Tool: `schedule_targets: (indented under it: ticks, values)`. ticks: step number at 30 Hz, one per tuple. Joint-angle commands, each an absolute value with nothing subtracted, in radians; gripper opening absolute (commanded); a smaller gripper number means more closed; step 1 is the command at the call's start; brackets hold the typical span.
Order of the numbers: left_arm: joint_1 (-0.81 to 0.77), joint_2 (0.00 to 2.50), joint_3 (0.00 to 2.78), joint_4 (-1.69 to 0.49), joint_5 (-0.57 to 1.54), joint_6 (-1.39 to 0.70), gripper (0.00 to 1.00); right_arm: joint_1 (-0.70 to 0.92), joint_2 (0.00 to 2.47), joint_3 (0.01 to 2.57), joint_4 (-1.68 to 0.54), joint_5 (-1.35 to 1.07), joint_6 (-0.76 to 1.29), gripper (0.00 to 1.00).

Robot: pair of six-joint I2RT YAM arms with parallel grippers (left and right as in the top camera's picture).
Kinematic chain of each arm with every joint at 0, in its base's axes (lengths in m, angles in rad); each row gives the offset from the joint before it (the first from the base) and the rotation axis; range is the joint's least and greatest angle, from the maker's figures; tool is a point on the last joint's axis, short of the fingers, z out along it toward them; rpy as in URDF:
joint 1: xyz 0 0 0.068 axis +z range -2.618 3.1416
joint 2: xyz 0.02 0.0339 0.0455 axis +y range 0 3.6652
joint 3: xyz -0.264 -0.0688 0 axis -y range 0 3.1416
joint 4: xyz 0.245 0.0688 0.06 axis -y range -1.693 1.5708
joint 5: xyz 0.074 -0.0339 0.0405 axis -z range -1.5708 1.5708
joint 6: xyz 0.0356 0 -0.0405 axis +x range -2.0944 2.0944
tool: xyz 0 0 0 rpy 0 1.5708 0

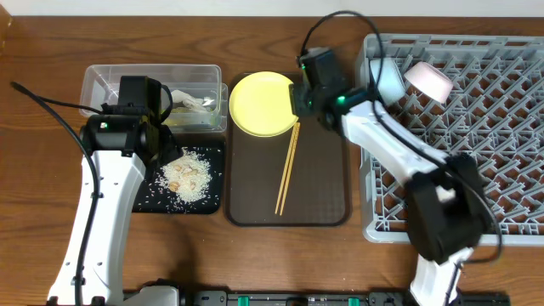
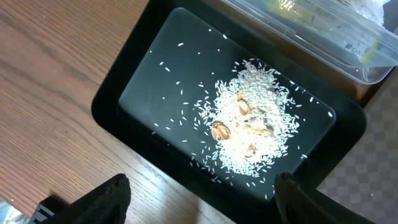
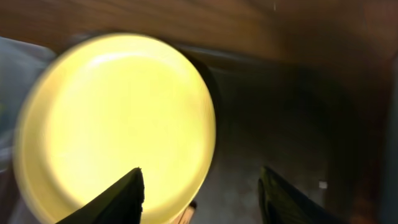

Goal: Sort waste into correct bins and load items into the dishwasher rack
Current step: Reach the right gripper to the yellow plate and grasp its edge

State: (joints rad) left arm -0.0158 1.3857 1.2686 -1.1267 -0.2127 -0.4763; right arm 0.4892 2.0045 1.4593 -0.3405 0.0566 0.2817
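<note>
The right gripper [image 3: 201,171] hangs with its fingers spread over the right rim of the yellow plate [image 3: 112,118], pinching nothing. The plate sits in the far left corner of the brown serving tray [image 1: 323,187], and the wooden chopsticks [image 1: 287,168] lie down the tray's middle. The left gripper [image 2: 202,183], also spread and empty, hovers above the black tray [image 2: 124,106], which holds the rice scraps [image 2: 249,124]. The clear tub [image 1: 102,85] is just beyond it. A white bowl [image 1: 427,78] rests at the far left corner of the dishwasher rack [image 1: 510,127].

A robotics lab bench staged as a dishwashing station is suggested: a bare wooden table [image 1: 51,212] is fitted with cabled robot arms [image 1: 387,140], and a grey dishwasher rack [image 1: 510,127] is set just beside the right gripper [image 1: 299,100].
</note>
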Motion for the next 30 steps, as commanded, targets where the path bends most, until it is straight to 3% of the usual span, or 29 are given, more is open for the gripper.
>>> schedule_targets:
  ticks: [1,10,19,30]
  values:
    - [-0.012,1.378,1.277,-1.132,-0.217,-0.496,0.77,0.5,2.069,1.457,-0.315,0.082,0.381,0.55]
    - [-0.012,1.378,1.277,-1.132,-0.217,-0.496,0.77,0.503,2.183,1.457,-0.257,0.073,0.53,0.44]
    - [-0.012,1.378,1.277,-1.132,-0.217,-0.496,0.77,0.512,2.196,1.458,-0.221,0.075,0.573,0.01]
    - [-0.012,1.378,1.277,-1.132,-0.217,-0.496,0.77,0.463,2.025,1.459,-0.259,0.192,0.466,0.01]
